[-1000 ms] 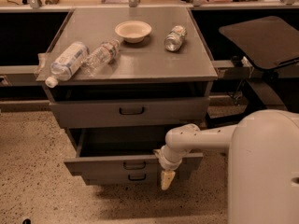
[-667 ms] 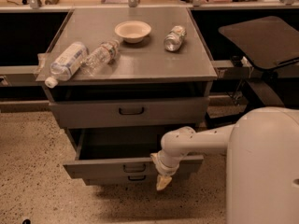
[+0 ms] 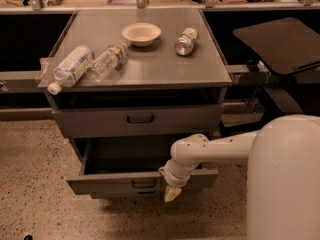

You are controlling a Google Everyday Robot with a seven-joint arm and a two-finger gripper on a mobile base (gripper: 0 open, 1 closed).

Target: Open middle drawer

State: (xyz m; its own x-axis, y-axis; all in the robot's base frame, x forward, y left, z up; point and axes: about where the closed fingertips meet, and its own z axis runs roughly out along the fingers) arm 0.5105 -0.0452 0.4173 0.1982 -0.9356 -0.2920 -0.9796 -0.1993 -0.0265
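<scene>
The middle drawer (image 3: 102, 183) is a grey metal drawer with a low, flat front. It stands pulled well out of the grey cabinet, and its dark inside (image 3: 125, 159) shows. Its small black loop handle (image 3: 144, 184) sits at the centre of the front. My gripper (image 3: 171, 194) points downward at the drawer front, just right of the handle, at the end of my white arm (image 3: 215, 151). It does not touch the handle. The taller drawer (image 3: 90, 121) above is shut.
On the cabinet top (image 3: 165, 69) stand a tan bowl (image 3: 141, 34) and a lying can (image 3: 186, 41), with two lying plastic bottles (image 3: 72, 66) (image 3: 107, 60). A black chair (image 3: 280, 41) stands at the right. My white body (image 3: 285, 179) fills the lower right. The floor is speckled.
The middle drawer has slid further out toward me. My gripper and arm have moved with it, a little to the left.
</scene>
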